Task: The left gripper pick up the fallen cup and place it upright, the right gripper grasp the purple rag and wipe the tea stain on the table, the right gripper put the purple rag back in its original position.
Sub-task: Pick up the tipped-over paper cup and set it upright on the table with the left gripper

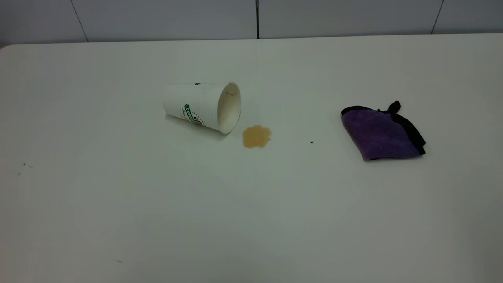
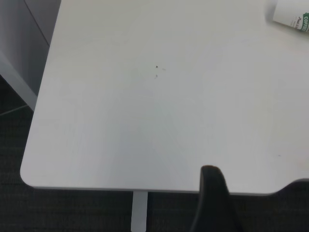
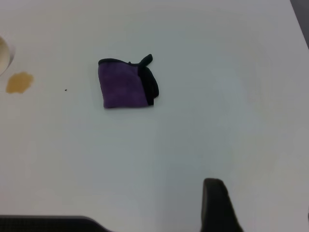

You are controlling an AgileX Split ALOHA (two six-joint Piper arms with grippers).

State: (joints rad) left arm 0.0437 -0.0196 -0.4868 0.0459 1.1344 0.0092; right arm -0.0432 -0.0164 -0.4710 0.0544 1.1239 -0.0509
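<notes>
Neither arm shows in the exterior view. Each wrist view catches dark gripper parts at its edge: left gripper [image 2: 212, 200] over the table's [image 1: 118, 216] near corner, right gripper [image 3: 218, 205] over bare tabletop. Both grippers hang clear, holding nothing, touching nothing. The left jaw pair is open, the right partly open.

Purple rag [image 3: 126, 84] lies folded flat well ahead of the right gripper, black edging and black loop tag on the side away from the stain. Tiny black speck [image 3: 65, 89] sits between rag and tea stain [image 3: 20, 82]. Stain is farther off, a tan blotch, apart from the rag.

Cup [image 1: 204, 106] lies on its side, far from the left gripper, only its base end [image 2: 292, 13] showing in the left wrist view. Mouth faces the stain, rim just beside it. Green banner on the cup reads "COFFE…", rest not legible.
</notes>
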